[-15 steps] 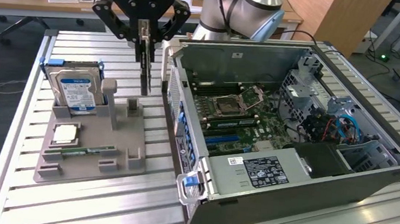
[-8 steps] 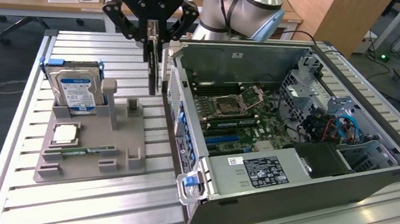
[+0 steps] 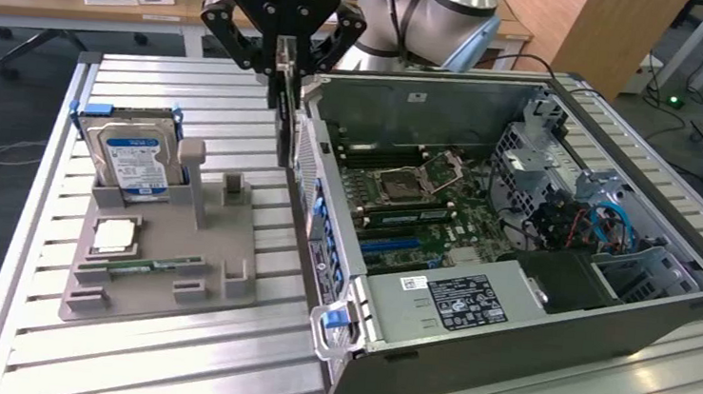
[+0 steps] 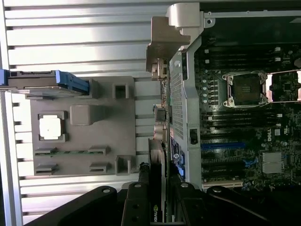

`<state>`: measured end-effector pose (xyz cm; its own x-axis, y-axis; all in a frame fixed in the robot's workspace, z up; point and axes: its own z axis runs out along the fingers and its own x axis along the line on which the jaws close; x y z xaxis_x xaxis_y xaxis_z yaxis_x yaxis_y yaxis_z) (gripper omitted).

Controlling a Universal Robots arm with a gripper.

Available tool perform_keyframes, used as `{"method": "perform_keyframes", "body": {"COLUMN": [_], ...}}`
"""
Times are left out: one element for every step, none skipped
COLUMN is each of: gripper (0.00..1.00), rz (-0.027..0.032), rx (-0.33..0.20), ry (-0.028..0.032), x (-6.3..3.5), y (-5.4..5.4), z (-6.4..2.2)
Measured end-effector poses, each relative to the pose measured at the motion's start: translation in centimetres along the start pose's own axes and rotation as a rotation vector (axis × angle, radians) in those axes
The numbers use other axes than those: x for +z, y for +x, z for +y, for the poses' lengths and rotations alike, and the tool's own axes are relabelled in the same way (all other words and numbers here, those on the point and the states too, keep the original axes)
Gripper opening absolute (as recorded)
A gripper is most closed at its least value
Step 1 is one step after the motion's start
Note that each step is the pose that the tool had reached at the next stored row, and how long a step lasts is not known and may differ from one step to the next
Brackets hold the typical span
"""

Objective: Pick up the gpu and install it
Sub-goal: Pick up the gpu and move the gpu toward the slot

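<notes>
In the exterior view, the gripper (image 3: 283, 69) is seen above the slatted table (image 3: 159, 352), between the grey parts fixture (image 3: 214, 242) and the open computer case (image 3: 438, 85). Its fingers (image 3: 243, 49) are drawn in narrow and are closed on the upper edge of the gpu (image 3: 285, 124). The gpu is held upright and edge-on, clear of the table. It hangs just outside the case wall on the exterior view's left, beside the case and not inside it. The motherboard (image 3: 415, 203) is seen lying flat in the case. On the fixture, the hard drive (image 3: 136, 161) is stood upright in its slot, a processor chip (image 3: 115, 234) is laid in a square recess, and a memory stick (image 3: 142, 265) is set in a narrow groove.

In the wrist view, the gripper (image 4: 157, 197) is seen with the dark fingers (image 4: 136, 202) pressed against both faces of the gpu (image 4: 157, 165). The card is seen along its thin edge, between the fixture (image 4: 117, 132) and the perforated case wall (image 4: 186, 94), close to the wall. Whether card and wall touch cannot be told. The motherboard (image 4: 244, 141) with its open processor socket (image 4: 244, 89) is seen past the wall. The hard drive (image 4: 47, 82), the processor chip (image 4: 49, 127) and the memory stick (image 4: 70, 151) are seen on the fixture.
</notes>
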<state>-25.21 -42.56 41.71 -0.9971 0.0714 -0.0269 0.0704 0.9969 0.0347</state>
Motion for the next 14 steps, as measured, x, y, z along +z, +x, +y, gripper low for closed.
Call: {"method": "perform_keyframes", "body": {"gripper": [0.26, 0.26, 0.26, 0.26, 0.26, 0.26, 0.26, 0.26, 0.26, 0.26, 0.26, 0.26, 0.26, 0.26], "rz": [0.0001, 0.0001, 0.0001, 0.0, 0.0001, 0.0001, 0.0001, 0.0, 0.0, 0.0001, 0.0, 0.0001, 0.0001, 0.0002], "rx": [0.0, 0.0, 0.0, 0.0, 0.0, 0.0, 0.0, 0.0, 0.0, 0.0, 0.0, 0.0, 0.0, 0.0], "ry": [0.0, -0.0001, -0.0002, -0.0003, -0.0004, -0.0005, -0.0006, -0.0008, -0.0009, -0.001, -0.0012, -0.0013, -0.0014, -0.0015], "x": [0.0, 0.01, 0.01, 0.02, 0.03, 0.03, 0.04, 0.05, 0.06, 0.06, 0.08, 0.08, 0.09, 0.09], "y": [-0.2, -0.4, -0.6, -0.8, -1.0, -1.2, -1.5, -1.7, -1.9, -2.2, -2.5, -2.8, -3.1, -3.4], "z": [0.01, 0.03, 0.04, 0.05, 0.07, 0.09, 0.1, 0.12, 0.14, 0.16, 0.18, 0.2, 0.22, 0.24]}}
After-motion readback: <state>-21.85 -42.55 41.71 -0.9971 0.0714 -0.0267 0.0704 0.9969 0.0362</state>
